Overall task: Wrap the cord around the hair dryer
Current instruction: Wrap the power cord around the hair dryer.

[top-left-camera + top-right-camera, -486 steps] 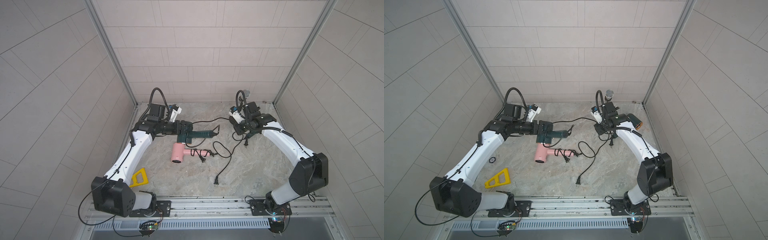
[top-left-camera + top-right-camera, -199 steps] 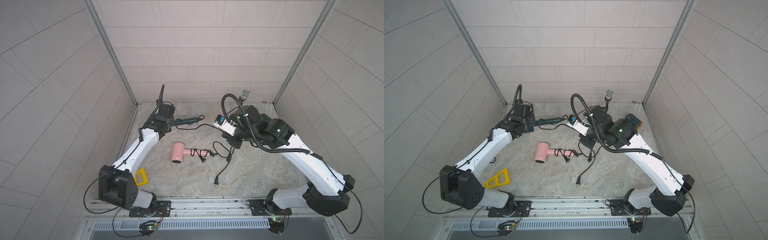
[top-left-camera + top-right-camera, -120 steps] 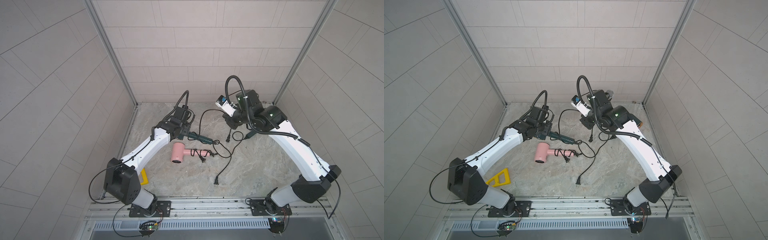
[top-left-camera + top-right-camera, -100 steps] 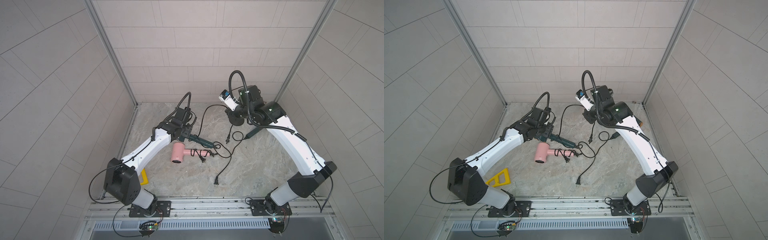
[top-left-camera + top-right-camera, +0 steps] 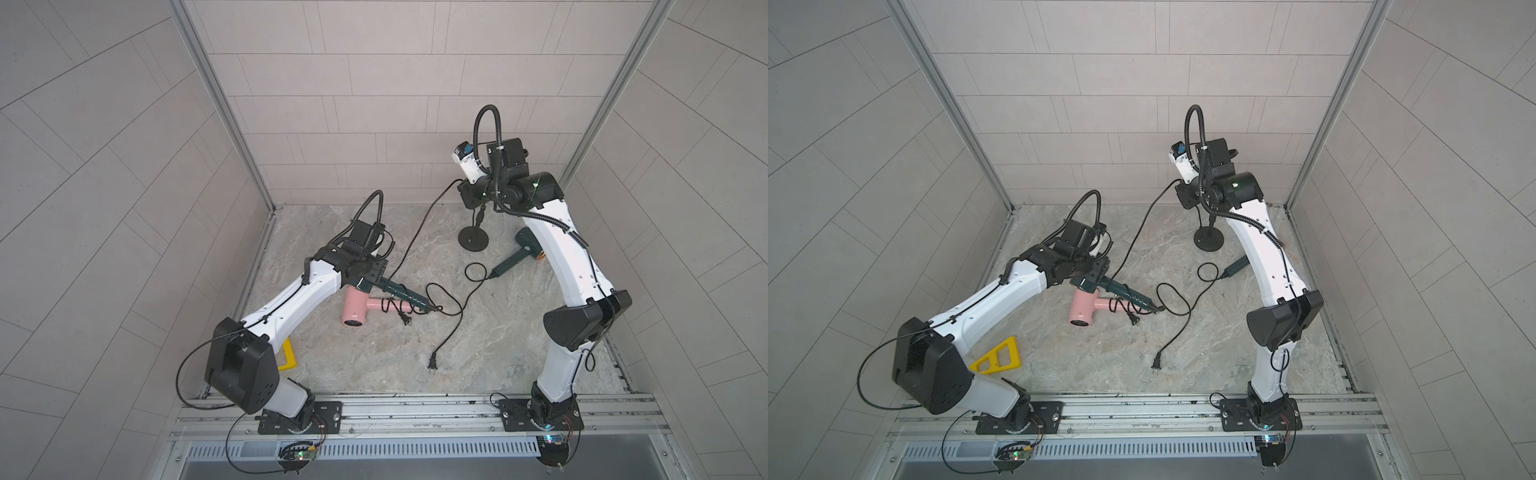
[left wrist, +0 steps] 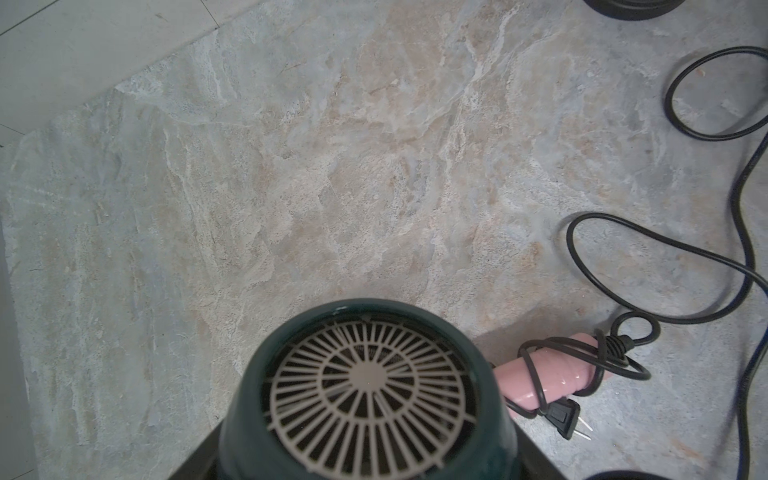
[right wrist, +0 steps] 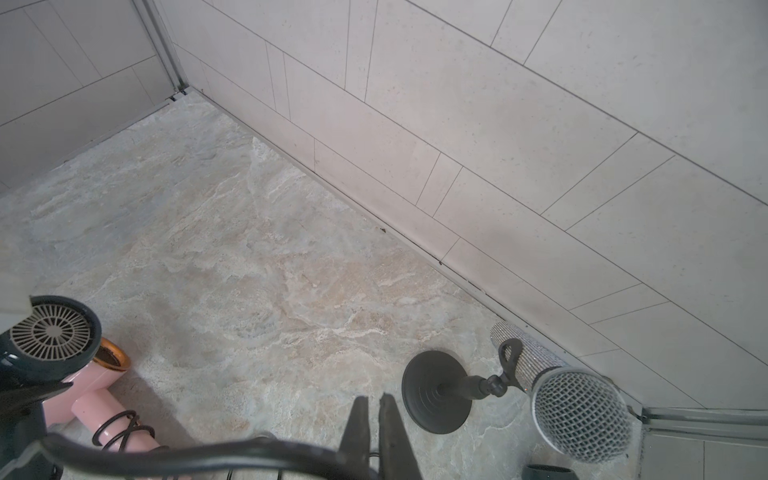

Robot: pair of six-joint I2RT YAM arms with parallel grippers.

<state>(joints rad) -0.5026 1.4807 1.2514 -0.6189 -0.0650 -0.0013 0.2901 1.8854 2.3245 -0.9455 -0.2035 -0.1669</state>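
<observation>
The left fingers [image 6: 195,465] grip the green hair dryer [image 5: 399,292] by its head over the pink hair dryer [image 5: 353,305] on the surface [image 5: 374,365], while the raised right fingers [image 7: 361,432], nearly together, seemingly pinch its cord [image 5: 1142,222].

Pink hair dryer [image 5: 353,309] lay on the marble floor [image 5: 374,374], its own cord wound round the handle. Black mic stand [image 5: 473,240] stood near the back wall. Yellow triangle [image 5: 998,359] lay well apart, toward the front.
</observation>
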